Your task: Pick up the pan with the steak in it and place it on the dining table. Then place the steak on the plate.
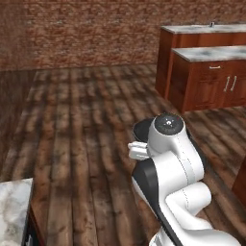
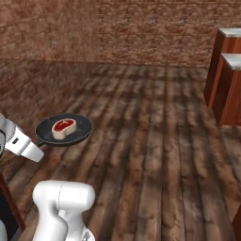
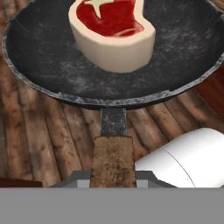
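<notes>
A: Brick walls and a dark plank floor (image 2: pixel 155 141) surround us, so where is the small round black frying pan (image 2: pixel 81 127) with the long brown wooden handle (image 3: pixel 112 159)?

B: Held in the air above the floor, carried level, with the chunky raw steak (image 2: pixel 63 128), red on top and rimmed in pale fat, resting near its middle. The two-finger gripper (image 3: pixel 113 178) is clenched on the handle, close to where the dark metal neck joins the wood.

A: How should the carry go?

B: I'd judge it best to keep the pan flat and move smoothly. The grip is far from the load, so any tilt or jolt could roll the pan or slide the meat to the rim.

A: What can't we make out?

B: In the left base view the white arm (image 1: pixel 175 163) covers most of the pan. The fingertips are mostly cut off by the hand view's lower edge. Reddish-brown cabinets with marble tops (image 1: pixel 211 72) stand well apart to the right; whether that is the dining table, I cannot tell.
</notes>
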